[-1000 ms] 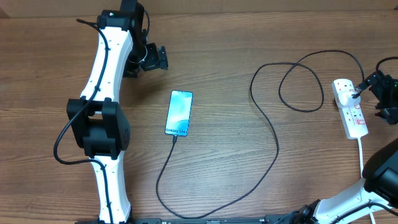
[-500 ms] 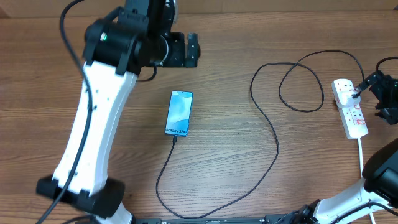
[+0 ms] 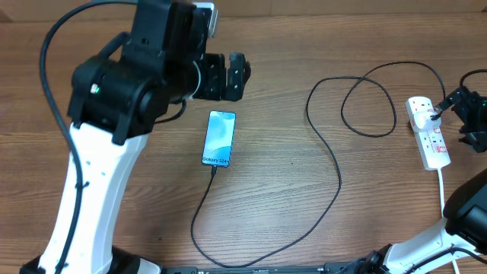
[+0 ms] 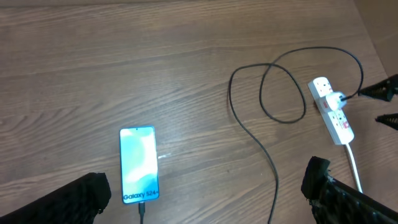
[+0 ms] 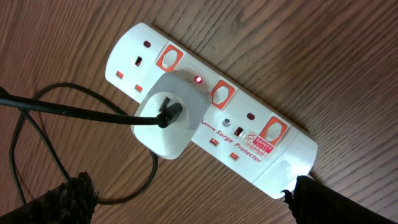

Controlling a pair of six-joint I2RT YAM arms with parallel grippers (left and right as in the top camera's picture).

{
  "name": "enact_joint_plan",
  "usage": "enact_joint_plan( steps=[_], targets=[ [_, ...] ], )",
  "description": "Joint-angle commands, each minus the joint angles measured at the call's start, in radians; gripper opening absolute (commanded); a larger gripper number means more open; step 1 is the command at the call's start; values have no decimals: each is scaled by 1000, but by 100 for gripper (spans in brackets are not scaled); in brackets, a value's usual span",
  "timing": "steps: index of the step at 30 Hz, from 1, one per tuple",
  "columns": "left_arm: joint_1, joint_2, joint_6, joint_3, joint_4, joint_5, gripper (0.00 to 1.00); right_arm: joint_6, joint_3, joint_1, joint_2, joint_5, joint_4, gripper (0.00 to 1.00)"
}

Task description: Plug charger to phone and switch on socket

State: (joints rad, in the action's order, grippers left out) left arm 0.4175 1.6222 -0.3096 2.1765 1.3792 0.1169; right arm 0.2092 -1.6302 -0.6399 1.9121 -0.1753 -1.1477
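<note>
Counting one wooden table (image 3: 289, 46), two arms, two grippers, one power strip, one phone, one black charger cable and one white lead.

Noting bare wood lying open along both long sides of the phone (image 3: 219, 138) and beyond its far end, the widest free stretch reaching left of it.

Seeing the left arm (image 3: 114, 106) rising left of the phone, carrying the left gripper (image 3: 239, 76) above the wood just beyond the phone's far end, jaws standing wide apart and gripping nothing.

Seeing the right arm (image 3: 464, 221) entering far right of the phone, holding the right gripper (image 3: 467, 119) well right of it by the strip, jaws spread wide and clasping nothing.

Finding the power strip (image 3: 428, 131) lying flat well right of the phone, near the overhead view's right border, carrying three red switches (image 5: 222, 93), one white plug (image 5: 166, 118) and one small red light (image 5: 198, 80) glowing.

Finding the phone lying flat, screen up.

Tracing the charger cable (image 3: 336, 179) from that plug through one loop, then sweeping round to the phone, its tip (image 3: 215, 169) touching the phone's lettered near end.

Tracing the white lead (image 3: 442, 194) running from the strip toward the robot, far right of the phone.
</note>
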Motion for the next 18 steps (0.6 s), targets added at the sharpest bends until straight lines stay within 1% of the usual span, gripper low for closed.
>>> enact_joint_plan(
  steps=[1, 8, 15, 18],
  targets=[
    [0, -47, 48, -60, 4, -91, 99, -1, -5, 0, -3, 1, 2, 100],
    [0, -99, 48, -172, 11, -101, 100, -1, -5, 0, -3, 1, 2, 100],
    [0, -100, 55, -214, 6, -124, 100, -1, -5, 0, -3, 1, 2, 100],
    [0, -101, 31, -249, -14, -123, 100, -1, -5, -1, -3, 1, 2, 100]
  ],
)
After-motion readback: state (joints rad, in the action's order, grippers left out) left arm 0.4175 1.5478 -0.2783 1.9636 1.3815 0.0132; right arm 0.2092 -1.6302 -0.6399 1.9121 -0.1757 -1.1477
